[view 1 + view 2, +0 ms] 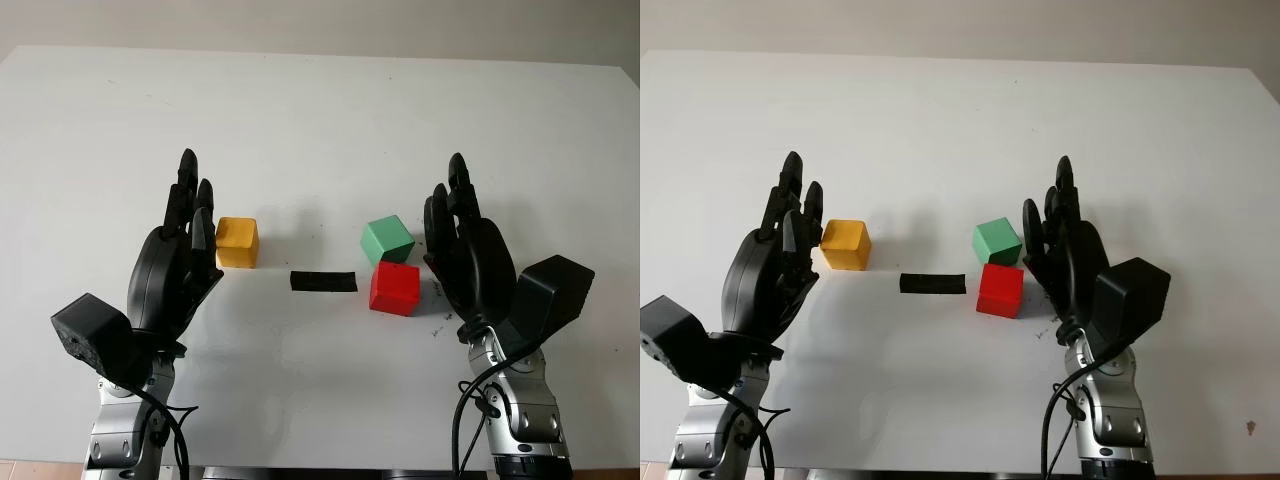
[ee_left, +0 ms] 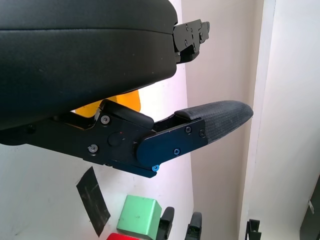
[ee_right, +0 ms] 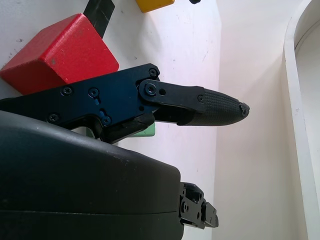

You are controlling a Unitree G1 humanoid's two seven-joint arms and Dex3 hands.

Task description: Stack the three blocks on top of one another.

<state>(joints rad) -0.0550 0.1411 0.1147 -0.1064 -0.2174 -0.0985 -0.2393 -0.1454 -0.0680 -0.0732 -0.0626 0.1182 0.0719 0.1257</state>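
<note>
A yellow block (image 1: 237,242) sits on the white table (image 1: 320,110) just right of my left hand (image 1: 185,235), which is open and holds nothing. A green block (image 1: 387,239) and a red block (image 1: 395,288) stand close together, the red one nearer to me, both just left of my right hand (image 1: 455,225), also open and holding nothing. The wrist views show the yellow block (image 2: 112,102), green block (image 2: 139,216) and red block (image 3: 62,52) beside the black fingers (image 2: 210,122).
A strip of black tape (image 1: 323,282) lies flat on the table between the yellow and red blocks. The white table stretches far behind the blocks, and a wall stands beyond its far edge.
</note>
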